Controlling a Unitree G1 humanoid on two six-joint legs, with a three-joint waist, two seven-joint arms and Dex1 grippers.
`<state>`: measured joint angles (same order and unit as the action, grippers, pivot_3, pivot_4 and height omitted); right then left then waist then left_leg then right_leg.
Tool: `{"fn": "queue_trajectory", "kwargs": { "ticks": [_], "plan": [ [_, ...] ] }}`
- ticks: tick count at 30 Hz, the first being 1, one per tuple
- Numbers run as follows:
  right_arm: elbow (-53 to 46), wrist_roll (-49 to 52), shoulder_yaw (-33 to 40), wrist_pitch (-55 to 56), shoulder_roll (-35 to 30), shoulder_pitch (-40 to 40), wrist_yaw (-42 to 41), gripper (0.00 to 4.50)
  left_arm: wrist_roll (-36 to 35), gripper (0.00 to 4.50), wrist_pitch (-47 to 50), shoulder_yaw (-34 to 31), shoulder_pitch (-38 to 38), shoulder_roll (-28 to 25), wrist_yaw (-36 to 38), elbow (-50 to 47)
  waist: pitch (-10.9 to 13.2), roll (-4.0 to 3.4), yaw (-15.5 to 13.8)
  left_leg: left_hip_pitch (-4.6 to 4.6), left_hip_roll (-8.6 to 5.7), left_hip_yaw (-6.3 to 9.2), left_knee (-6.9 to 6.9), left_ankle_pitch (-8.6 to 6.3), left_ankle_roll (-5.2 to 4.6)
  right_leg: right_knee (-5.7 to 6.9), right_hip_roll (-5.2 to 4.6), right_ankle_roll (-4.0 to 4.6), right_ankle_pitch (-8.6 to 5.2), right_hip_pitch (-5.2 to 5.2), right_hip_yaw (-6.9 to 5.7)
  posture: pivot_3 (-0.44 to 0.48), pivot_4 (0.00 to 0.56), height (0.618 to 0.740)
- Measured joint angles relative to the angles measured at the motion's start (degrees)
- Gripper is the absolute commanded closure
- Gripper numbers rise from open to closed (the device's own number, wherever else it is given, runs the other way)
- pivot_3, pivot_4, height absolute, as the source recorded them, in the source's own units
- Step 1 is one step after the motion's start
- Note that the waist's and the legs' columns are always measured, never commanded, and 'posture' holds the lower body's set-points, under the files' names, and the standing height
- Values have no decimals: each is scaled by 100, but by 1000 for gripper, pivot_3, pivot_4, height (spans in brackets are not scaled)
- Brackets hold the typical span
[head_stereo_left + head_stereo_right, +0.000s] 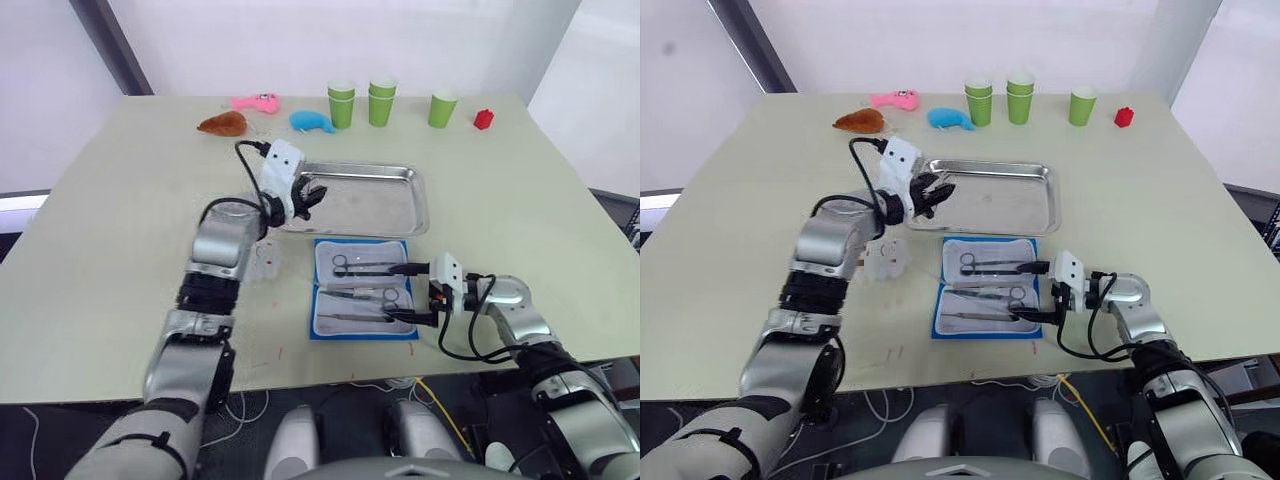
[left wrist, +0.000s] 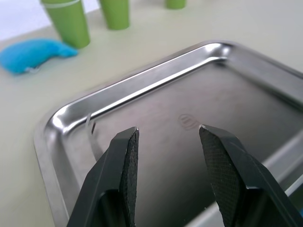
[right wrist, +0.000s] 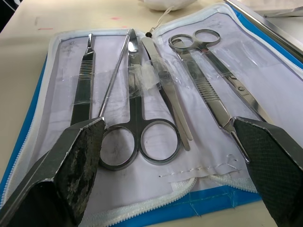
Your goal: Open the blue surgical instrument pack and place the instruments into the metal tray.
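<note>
Pack point(image 1: 362, 288) lying open — right gripper point(image 1: 412, 293) spread at its edge, instruments point(image 3: 142, 94) inside

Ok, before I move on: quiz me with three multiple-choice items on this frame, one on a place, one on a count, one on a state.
1. Where is the left gripper?
A. over the metal tray
B. over the cups
C. on the pack

2. How many green cup stacks stand at the far edge?
A. one
B. three
C. five

3. The blue surgical instrument pack is:
A. zipped shut
B. open, instruments inside
C. open, empty

Key: 1 A, its fingers hang above the tray's left end. 2 B, three stand in a row. 3 B, the tools lie on the lining before the open right gripper.
</note>
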<state>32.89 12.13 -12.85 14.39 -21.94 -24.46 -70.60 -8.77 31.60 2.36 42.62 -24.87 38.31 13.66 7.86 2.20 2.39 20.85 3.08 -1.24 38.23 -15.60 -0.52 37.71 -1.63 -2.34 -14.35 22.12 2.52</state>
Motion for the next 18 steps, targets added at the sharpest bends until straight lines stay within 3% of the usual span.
{"fn": "queue_trajectory", "kwargs": {
  "ticks": [8, 9, 16, 17, 18],
  "plan": [
    [22, -7, 2, 2, 21, -9, 12, 0, -225, 2376, -897, 250, -715, -1212, 1919, -415, 10, -11, 9, -8, 13, -6, -11, 0, 0, -9, -18, 11, 4, 3, 6, 0, 150, 739],
    [42, -7, 6, 2, 17, -6, 11, 0, -284, 2376, -1180, 247, -803, -1498, 2440, -407, 17, -18, 0, -8, 20, -4, -11, 0, 0, -11, -36, 15, 1, 7, 4, 0, 150, 739],
    [46, -7, -1, 12, 52, -10, -19, 0, -854, 2376, -2146, 65, -1141, -2320, 4258, -377, 15, -8, 13, -10, 27, -7, -49, -1, 0, -30, -81, 38, 9, 24, -5, 0, 150, 739],
    [46, -7, -1, 15, 45, -10, -31, 0, -942, 1841, -2287, 18, -1178, -2449, 4532, -325, 12, -3, -2, -8, 27, -6, -57, -1, -1, -33, -88, 47, 14, 29, -14, 0, 150, 739],
    [52, -7, 1, 15, 40, -9, -35, 0, -1003, 1662, -2409, -19, -1187, -2564, 4802, -257, 10, 1, -6, -8, 26, -6, -61, -1, -1, -35, -92, 48, 14, 32, -17, 0, 150, 739]
  ]
}}
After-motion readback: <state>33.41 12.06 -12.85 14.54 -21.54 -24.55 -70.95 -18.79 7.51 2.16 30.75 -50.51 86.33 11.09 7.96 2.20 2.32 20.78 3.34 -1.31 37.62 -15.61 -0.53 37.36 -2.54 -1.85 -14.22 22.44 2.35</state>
